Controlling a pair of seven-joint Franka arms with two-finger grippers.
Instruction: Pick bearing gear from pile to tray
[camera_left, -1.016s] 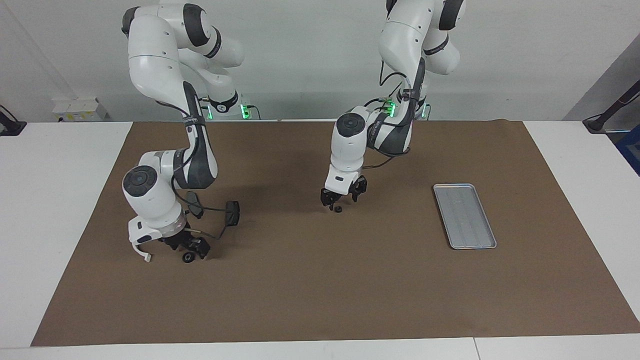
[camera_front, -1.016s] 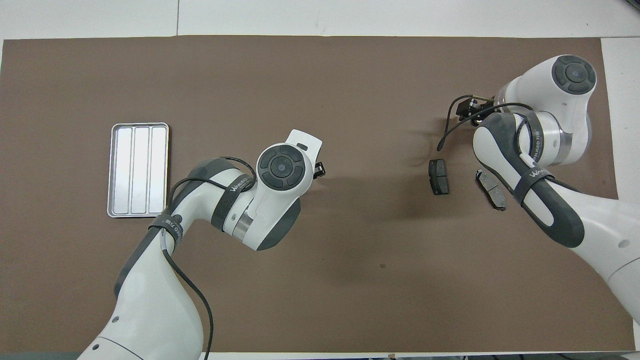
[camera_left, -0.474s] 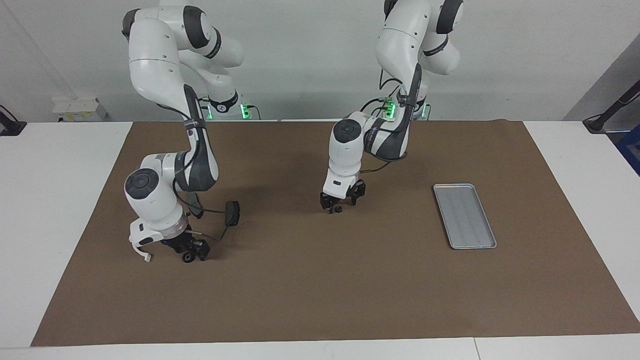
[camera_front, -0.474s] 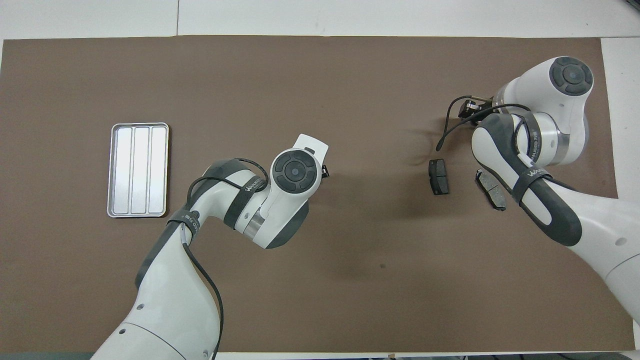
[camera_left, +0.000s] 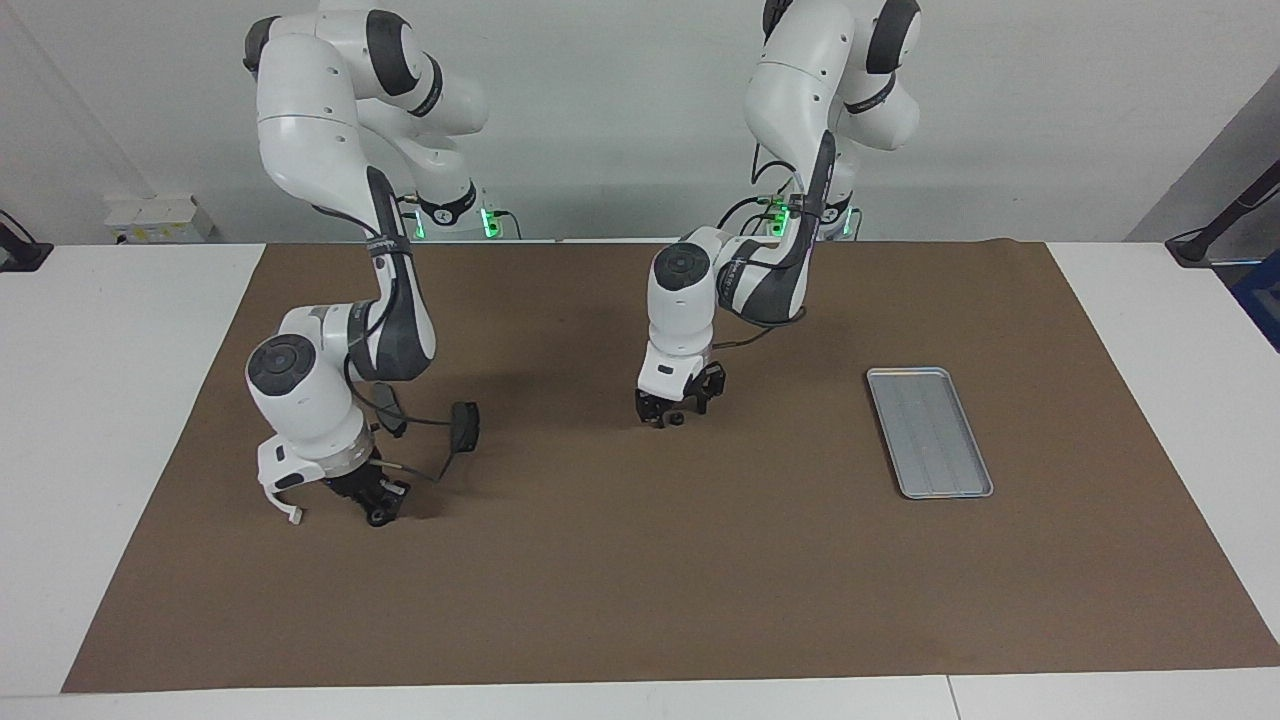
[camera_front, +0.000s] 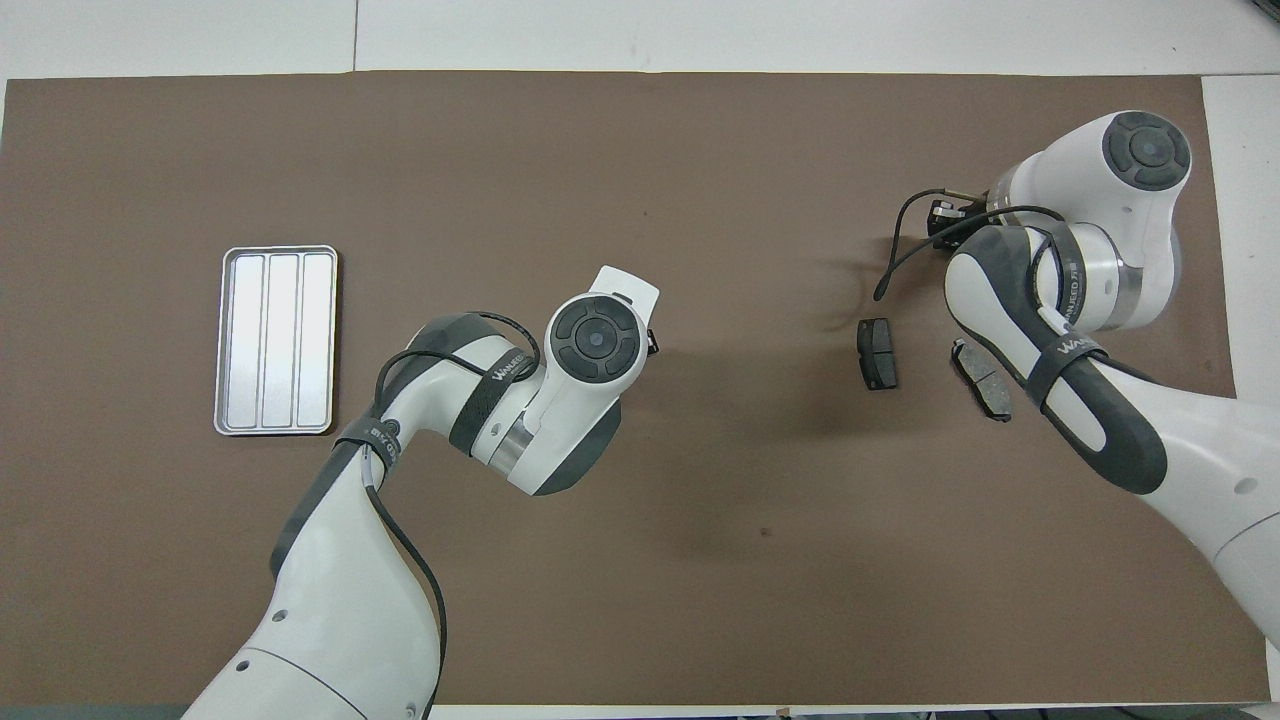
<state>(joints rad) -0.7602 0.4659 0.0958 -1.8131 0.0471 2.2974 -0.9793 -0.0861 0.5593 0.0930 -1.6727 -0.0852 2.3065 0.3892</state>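
A small black bearing gear (camera_left: 378, 517) lies on the brown mat beside the pile, and my right gripper (camera_left: 377, 507) is down at the mat, shut on it. Two dark brake pads (camera_front: 878, 353) (camera_front: 982, 378) of the pile lie nearer to the robots than that gear. A second small black gear (camera_left: 677, 417) sits mid-mat. My left gripper (camera_left: 676, 404) stands low over it, open, a finger on either side. The silver tray (camera_left: 930, 432) (camera_front: 275, 340) lies flat toward the left arm's end with nothing in it. In the overhead view both wrists hide the gears.
The right arm's own black cable loops out above the mat by the pile, close to the right wrist. One brake pad (camera_left: 465, 425) stands just beside the right arm's forearm. The mat (camera_left: 640, 580) covers most of the white table.
The right gripper's fingers have come together around the gear by the pile. The left gripper has sunk lower over the mid-mat gear and its fingers have narrowed somewhat.
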